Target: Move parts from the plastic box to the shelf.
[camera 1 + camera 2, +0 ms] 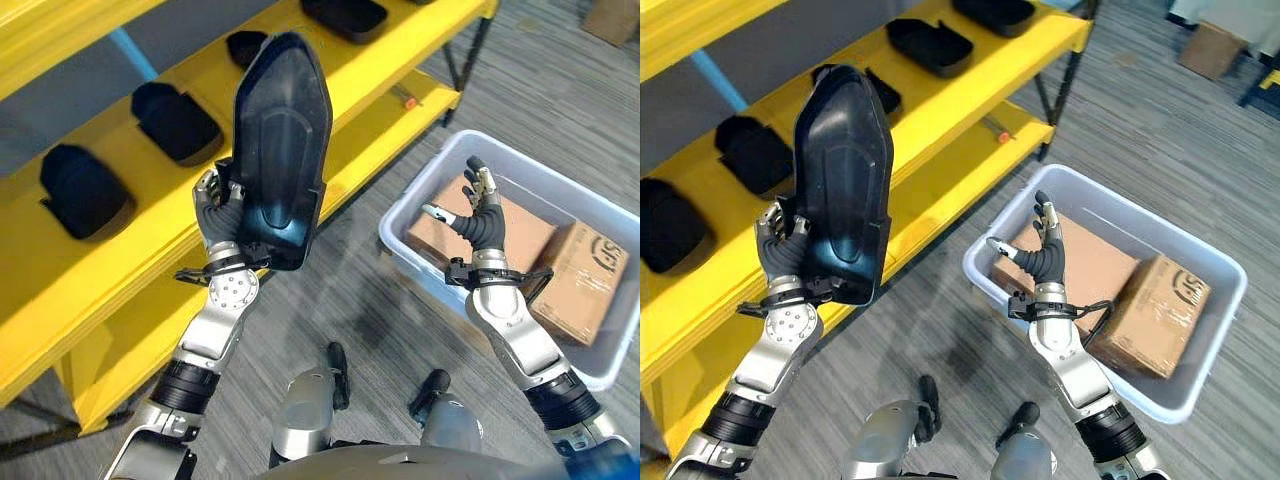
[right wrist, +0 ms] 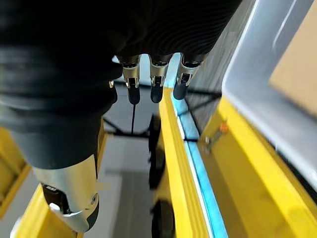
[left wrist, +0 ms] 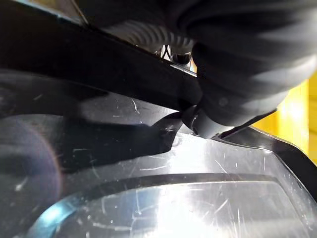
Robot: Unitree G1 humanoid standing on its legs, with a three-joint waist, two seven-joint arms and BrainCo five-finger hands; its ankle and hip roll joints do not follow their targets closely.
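Black, glossy and upright, part [image 1: 280, 150] clamped at its lower edge in left robot hand [image 1: 222, 220], centre left of frame, raised in front of yellow shelf [image 1: 330, 110] where more dark parts [image 1: 82, 190] lie in a row running from left edge toward top centre. Right robot hand [image 1: 482, 215] right of centre, fingers straight and spread apart with nothing in them, held over near rim of grey plastic box [image 1: 460, 150]. Two cardboard boxes [image 1: 580, 285] inside plastic box at right edge, on grey striped floor [image 1: 560, 90].
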